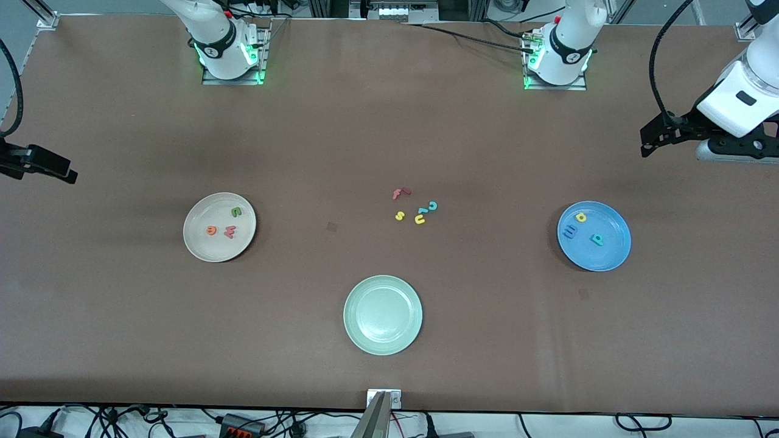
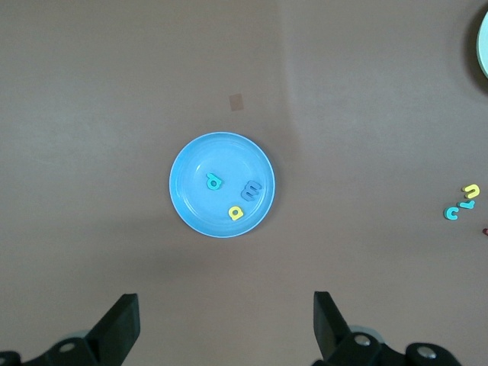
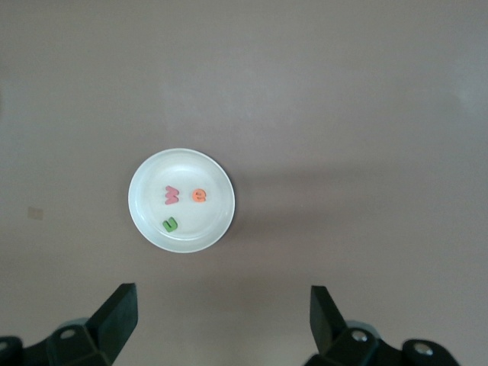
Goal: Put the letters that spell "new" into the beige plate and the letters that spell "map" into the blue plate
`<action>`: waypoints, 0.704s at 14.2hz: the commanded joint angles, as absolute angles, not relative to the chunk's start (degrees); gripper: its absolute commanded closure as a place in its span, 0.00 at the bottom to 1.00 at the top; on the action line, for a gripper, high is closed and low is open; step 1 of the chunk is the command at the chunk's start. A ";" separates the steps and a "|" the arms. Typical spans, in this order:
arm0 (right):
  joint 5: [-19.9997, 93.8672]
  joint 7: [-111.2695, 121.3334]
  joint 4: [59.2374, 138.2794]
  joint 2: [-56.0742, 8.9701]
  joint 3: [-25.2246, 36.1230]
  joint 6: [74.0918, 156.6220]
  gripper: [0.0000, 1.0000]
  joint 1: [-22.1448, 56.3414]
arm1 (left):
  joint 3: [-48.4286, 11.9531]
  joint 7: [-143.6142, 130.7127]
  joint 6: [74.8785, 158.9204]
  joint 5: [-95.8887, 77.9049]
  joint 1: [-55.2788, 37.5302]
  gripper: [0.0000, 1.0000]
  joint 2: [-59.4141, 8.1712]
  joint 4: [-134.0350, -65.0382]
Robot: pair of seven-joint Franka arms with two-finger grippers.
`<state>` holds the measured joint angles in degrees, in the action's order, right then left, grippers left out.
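The beige plate [image 1: 201, 244] lies toward the right arm's end of the table and holds the dark green "n" [image 1: 235, 212], orange "e" [image 1: 210, 230] and pinkish-red "w" [image 1: 230, 232]. Toward the left arm's end, the blue plate [image 1: 611, 255] holds the yellow "a" [image 1: 580, 216], blue "m" [image 1: 570, 231] and teal "p" [image 1: 598, 239]. My left gripper [image 1: 646, 141] hangs open and empty high over the table's end, looking down on the blue plate [image 2: 191, 206]. My right gripper [image 1: 67, 173] hangs open and empty at the other end, looking down on the beige plate [image 3: 213, 225].
A pale green plate [image 1: 383, 314] lies mid-table, nearer the front camera. Farther from the camera than it, a loose cluster lies on the table: a red "f" [image 1: 400, 193], a yellow "s" [image 1: 400, 215], a yellow "u" [image 1: 420, 218] and teal pieces [image 1: 431, 206].
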<state>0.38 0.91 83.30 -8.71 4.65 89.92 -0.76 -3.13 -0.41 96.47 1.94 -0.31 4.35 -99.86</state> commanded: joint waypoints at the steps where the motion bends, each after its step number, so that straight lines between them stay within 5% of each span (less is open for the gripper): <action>1: -0.61 1.14 94.36 -0.47 3.52 94.29 0.00 -2.11 | -3.25 1.05 95.36 0.62 -0.09 0.00 4.39 -98.88; 3: -0.62 1.14 99.91 3.41 3.52 96.50 0.00 -2.02 | -3.34 1.05 95.19 0.62 -0.09 0.00 4.39 -98.79; 10: -1.85 1.32 99.93 3.78 3.43 95.27 0.00 -1.93 | -4.47 0.88 95.10 0.62 -0.35 0.00 4.39 -98.44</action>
